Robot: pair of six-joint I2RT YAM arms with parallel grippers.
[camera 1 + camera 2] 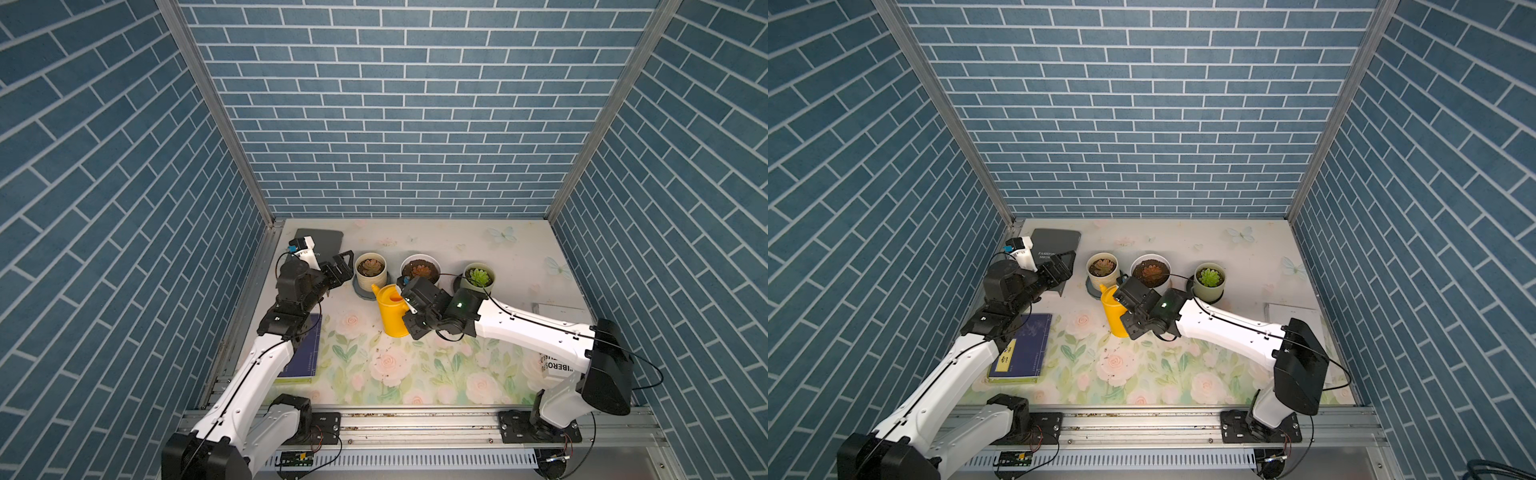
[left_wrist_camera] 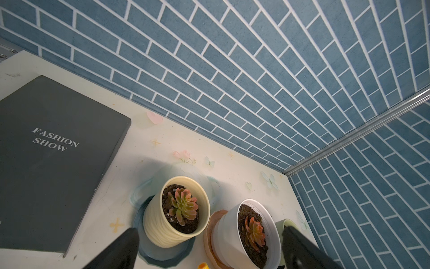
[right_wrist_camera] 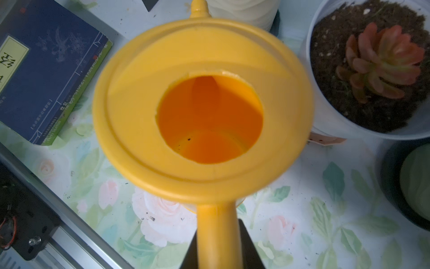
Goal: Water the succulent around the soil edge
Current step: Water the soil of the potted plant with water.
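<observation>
Succulent (image 1: 370,266), its pot base partly behind yellow watering can (image 1: 390,311) spout

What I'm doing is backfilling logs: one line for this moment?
right tool shut on watering can | spout beside cream pot | left tool open near succulent

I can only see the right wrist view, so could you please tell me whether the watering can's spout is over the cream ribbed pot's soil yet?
Observer: Not yet; in the left wrist view the spout stops short of the cream pot, outside its rim.
Operator: Thanks; is the left arm in the way?
Observer: Its tool is open, on that pot's left, not touching it.
Operator: Is the soil edge exposed?
Observer: Yes, the soil edge shows dark between the succulent and the rim.
</observation>
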